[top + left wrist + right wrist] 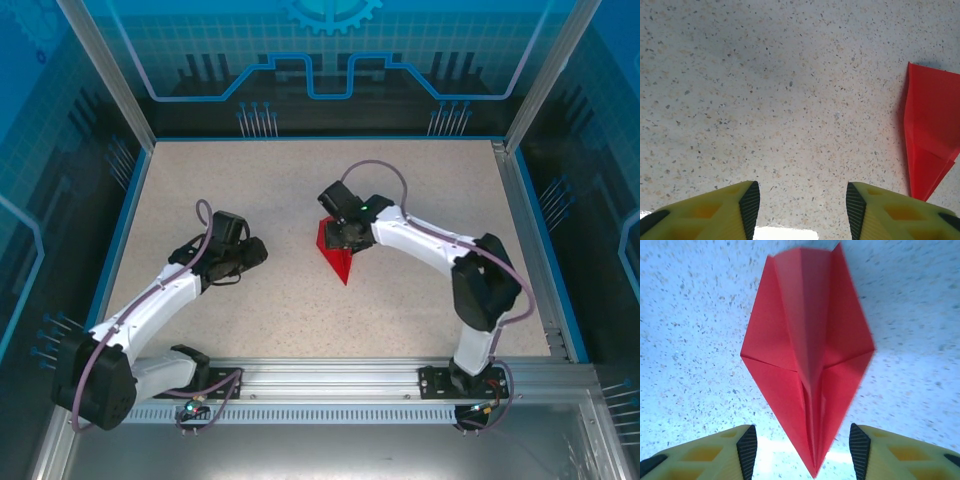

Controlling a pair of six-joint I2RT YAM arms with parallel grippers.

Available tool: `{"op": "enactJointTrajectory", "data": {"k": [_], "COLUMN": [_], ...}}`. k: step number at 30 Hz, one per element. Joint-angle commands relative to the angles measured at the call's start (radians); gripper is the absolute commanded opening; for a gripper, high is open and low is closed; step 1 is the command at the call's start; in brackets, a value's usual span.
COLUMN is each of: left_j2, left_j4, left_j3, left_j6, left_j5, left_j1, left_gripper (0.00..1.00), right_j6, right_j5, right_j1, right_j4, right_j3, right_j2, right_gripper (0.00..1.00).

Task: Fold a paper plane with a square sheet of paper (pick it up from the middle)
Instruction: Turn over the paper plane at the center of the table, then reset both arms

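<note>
The paper plane [338,256] is a bright red pointed dart with a centre crease, lying on the speckled table near its middle. In the right wrist view the plane [807,355] stretches away from me, its sharp tip between my fingers. My right gripper [802,450] stands open, and neither black pad [746,450] touches the paper. From above, the right gripper [345,232] hovers over the plane's far end. My left gripper [256,252] is open with nothing in it, to the left of the plane. In the left wrist view the left gripper [802,207] faces bare table, with the plane [930,145] at the right edge.
The speckled table [250,190] is bounded by blue edging and metal frame posts [105,70]. An aluminium rail [330,385] along the near edge carries both arm bases. Cables loop off each arm.
</note>
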Motion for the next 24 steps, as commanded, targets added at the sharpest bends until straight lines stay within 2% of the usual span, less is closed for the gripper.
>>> {"op": "enactJointTrajectory", "data": {"k": [1, 5, 8, 11, 14, 15, 17, 19, 22, 24], "left_j2": [-0.037, -0.072, -0.092, -0.099, -0.093, -0.087, -0.071, -0.046, -0.01, 0.009], "left_j4": [-0.032, -0.035, -0.011, 0.009, 0.048, 0.058, 0.094, 0.167, 0.257, 0.366], "left_j3": [-0.01, -0.008, -0.015, -0.012, -0.019, -0.02, -0.026, -0.046, -0.069, -0.102], "left_j6": [0.044, 0.084, 0.127, 0.167, 0.216, 0.229, 0.258, 0.308, 0.368, 0.433], "left_j5": [-0.062, -0.15, -0.218, -0.294, -0.361, -0.39, -0.431, -0.414, -0.464, -0.482], "left_j1": [0.018, 0.034, 0.046, 0.059, 0.067, 0.072, 0.089, 0.118, 0.128, 0.132], "left_gripper": [0.54, 0.61, 0.73, 0.84, 0.94, 0.95, 0.99, 0.99, 0.99, 0.99], "right_j6": [-0.011, -0.005, -0.096, -0.225, -0.349, -0.375, -0.388, -0.461, -0.522, -0.525], "right_j5": [0.12, 0.384, 0.576, 0.714, 0.63, 0.572, 0.545, 0.465, 0.299, 0.26], "right_j1": [-0.005, -0.009, -0.021, -0.066, -0.199, -0.251, -0.329, -0.398, -0.502, -0.547], "right_j4": [0.016, 0.026, 0.12, 0.286, 0.372, 0.373, 0.392, 0.508, 0.677, 0.748], "right_j3": [-0.074, -0.166, -0.275, -0.428, -0.521, -0.558, -0.592, -0.67, -0.775, -0.812], "right_j2": [-0.146, -0.323, -0.46, -0.584, -0.649, -0.652, -0.648, -0.652, -0.632, -0.59], "right_gripper": [0.57, 0.58, 0.62, 0.74, 0.81, 0.82, 0.82, 0.83, 0.83, 0.83]}}
